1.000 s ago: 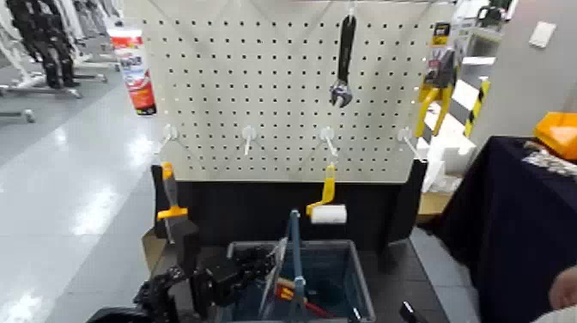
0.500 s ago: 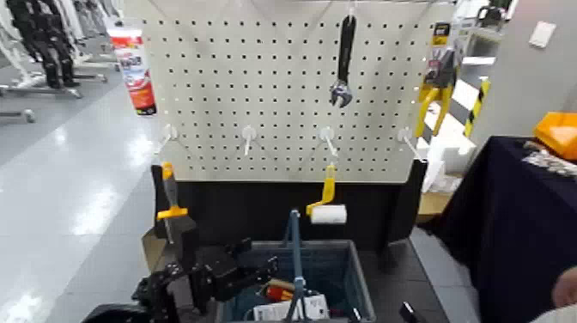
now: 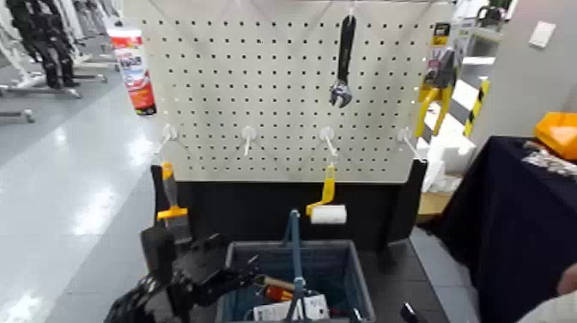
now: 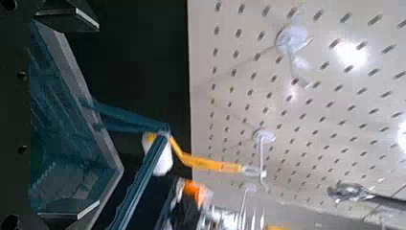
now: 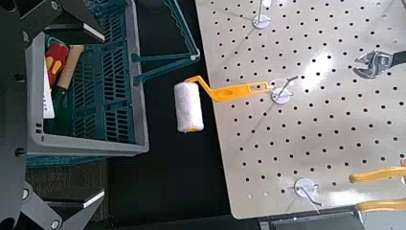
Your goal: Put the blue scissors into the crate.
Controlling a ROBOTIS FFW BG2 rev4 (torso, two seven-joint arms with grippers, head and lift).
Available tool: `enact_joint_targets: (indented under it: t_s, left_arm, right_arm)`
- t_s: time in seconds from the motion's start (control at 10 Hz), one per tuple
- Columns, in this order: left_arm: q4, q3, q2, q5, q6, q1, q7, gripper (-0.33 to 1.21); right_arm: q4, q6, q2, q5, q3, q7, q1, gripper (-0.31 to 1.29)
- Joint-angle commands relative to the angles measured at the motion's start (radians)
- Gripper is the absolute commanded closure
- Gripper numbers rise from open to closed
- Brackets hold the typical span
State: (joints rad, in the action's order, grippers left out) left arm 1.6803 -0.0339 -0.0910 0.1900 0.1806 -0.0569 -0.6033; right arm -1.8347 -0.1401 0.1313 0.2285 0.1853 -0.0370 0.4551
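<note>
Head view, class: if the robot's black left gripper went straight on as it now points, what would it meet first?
Probably the blue-grey hoop handle of the crate, though depth is unclear and the left gripper might pass it.

The hoop handle stood upright across the crate, splitting its opening and barring a straight drop through the middle. Right of the handle, the opening was clear down to the low items. A white card and a wooden-handled tool filled the near part. Beyond the far rim, a paint roller hung from the pegboard.
</note>
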Motion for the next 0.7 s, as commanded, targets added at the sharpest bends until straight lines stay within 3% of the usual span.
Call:
enact_joint_targets:
  t_s: [0.1,0.2,0.4,0.5,0.7]
  left_arm:
    - [0.139,0.034,0.067,-0.049,-0.147,-0.221,0.209,0.07]
    - [0.177,0.035,0.096,-0.101,-0.191,-0.288,0.286,0.08]
    - [0.177,0.019,0.126,-0.116,-0.28,-0.377,0.375,0.08]
    - [0.176,0.011,0.128,-0.113,-0.334,-0.416,0.453,0.09]
    - [0.174,0.0,0.119,-0.115,-0.36,-0.431,0.49,0.11]
  right_arm:
    - [-0.004,-0.004,-0.002,-0.008,-0.012,0.0,0.013,0.18]
    - [-0.006,-0.009,0.001,-0.009,-0.012,0.0,0.017,0.18]
    - [-0.008,-0.044,0.001,-0.029,-0.015,0.002,0.025,0.17]
    - [-0.011,-0.064,0.001,-0.055,-0.018,0.006,0.031,0.17]
    - [-0.029,-0.049,-0.005,-0.075,-0.026,0.014,0.042,0.17]
